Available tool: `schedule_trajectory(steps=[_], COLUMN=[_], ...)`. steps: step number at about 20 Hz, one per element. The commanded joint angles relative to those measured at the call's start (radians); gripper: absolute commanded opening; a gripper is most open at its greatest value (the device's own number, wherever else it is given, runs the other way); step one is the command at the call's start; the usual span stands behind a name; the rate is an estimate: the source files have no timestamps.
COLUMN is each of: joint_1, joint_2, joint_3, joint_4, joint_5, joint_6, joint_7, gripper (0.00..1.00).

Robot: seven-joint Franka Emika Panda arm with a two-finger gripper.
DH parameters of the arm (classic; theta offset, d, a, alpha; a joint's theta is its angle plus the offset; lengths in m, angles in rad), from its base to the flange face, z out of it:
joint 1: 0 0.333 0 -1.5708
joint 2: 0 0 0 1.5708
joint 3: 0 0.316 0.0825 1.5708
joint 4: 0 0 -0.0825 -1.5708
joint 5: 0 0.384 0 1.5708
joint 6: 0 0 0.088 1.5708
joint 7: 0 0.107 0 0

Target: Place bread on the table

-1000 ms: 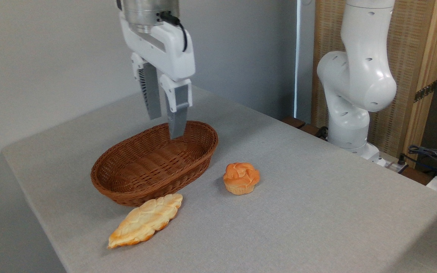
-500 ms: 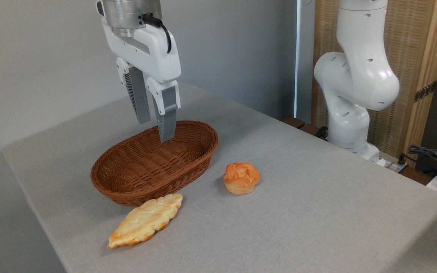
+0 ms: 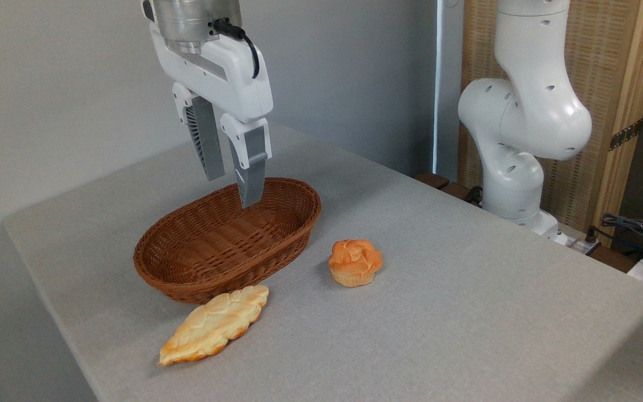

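Now hovering above wicker basket (image 3: 226,240): gripper (image 3: 232,187), jaws wide open, holding nothing. Sitting upright on table (image 3: 466,312), right of basket and apart from it: bread (image 3: 355,262). Lying just in front of basket: leaf-shaped bread (image 3: 214,324).

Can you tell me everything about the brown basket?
The brown oval wicker basket is woven from thin reddish-brown strands, with a thicker braided rim and low sloping sides. It sits upright on the light-grey table and looks empty inside. The long flat pale-golden leaf-shaped bread lies right against its near side; I cannot tell if they touch. The small round orange-brown bun sits apart, to the right. The gripper hangs above it, open, holding nothing.
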Motion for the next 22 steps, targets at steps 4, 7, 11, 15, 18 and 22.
schedule_trajectory(steps=[4, 7, 11, 15, 18, 22], joint_1=[0.013, 0.013, 0.013, 0.013, 0.011, 0.011], joint_2=[0.018, 0.018, 0.024, 0.032, 0.032, 0.032], joint_3=[0.0, 0.001, 0.001, 0.0, -0.005, 0.001], joint_4=[0.027, 0.027, 0.027, 0.027, 0.029, 0.029], joint_5=[-0.004, -0.005, 0.033, 0.056, 0.068, 0.067], joint_6=[-0.028, -0.028, -0.028, -0.028, -0.028, -0.028], joint_7=[-0.007, -0.007, -0.014, -0.044, -0.047, -0.045], gripper=[1.0, 1.0, 1.0, 1.0, 1.0, 1.0])
